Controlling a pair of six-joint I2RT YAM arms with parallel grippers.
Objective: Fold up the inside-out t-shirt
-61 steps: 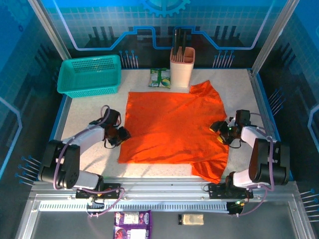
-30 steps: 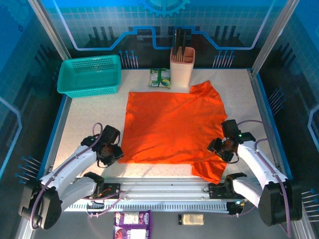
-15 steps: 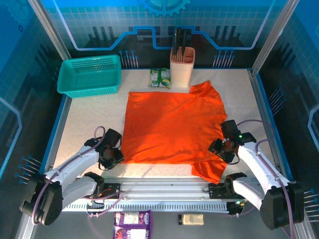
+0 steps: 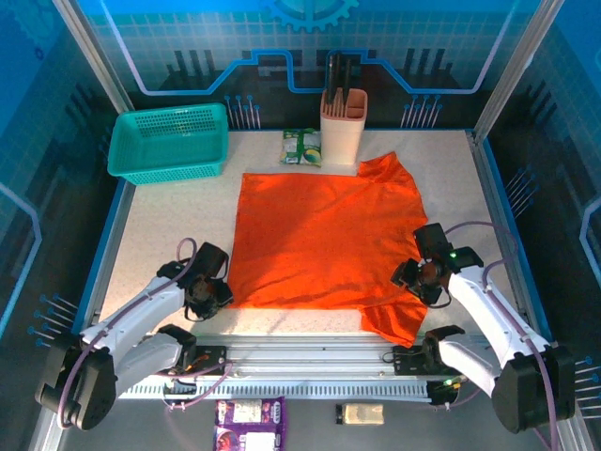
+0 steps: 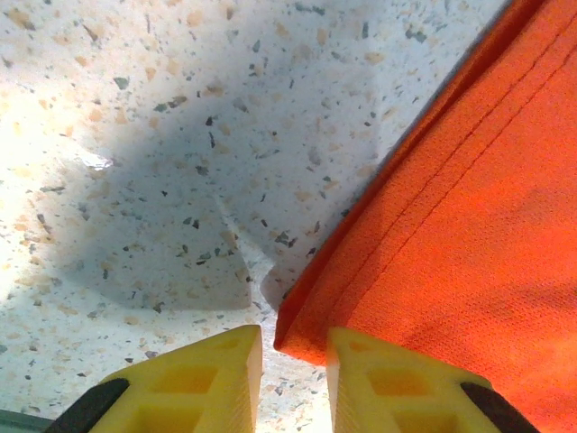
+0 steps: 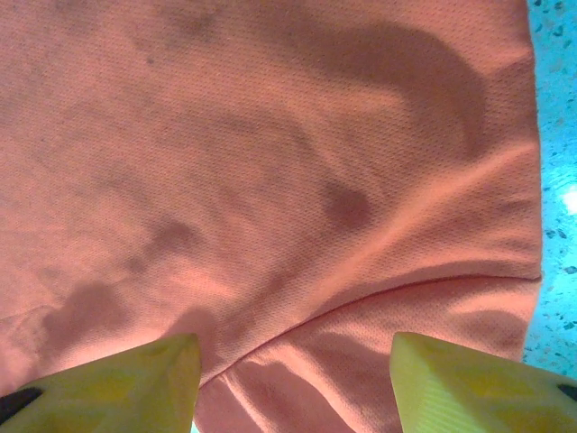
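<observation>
The inside-out t-shirt (image 4: 319,240) lies spread flat and bright orange in the middle of the table, one sleeve at the far right and one at the near right. My left gripper (image 4: 214,293) sits low at its near left corner. In the left wrist view the hem corner (image 5: 302,334) lies in the narrow gap of the left gripper (image 5: 295,338), touching the right finger, with a gap to the left one. My right gripper (image 4: 413,280) is over the shirt's right edge. The right gripper (image 6: 296,347) is partly open above the sleeve seam (image 6: 379,293).
A teal mesh basket (image 4: 169,141) stands at the far left. A beige holder (image 4: 343,122) and a green packet (image 4: 301,147) sit behind the shirt. Bare speckled tabletop (image 4: 160,225) lies left of the shirt. A metal rail (image 4: 310,355) runs along the near edge.
Over two seconds both grippers moved from the shirt's sides to its near corners. In the last half second they have barely moved.
</observation>
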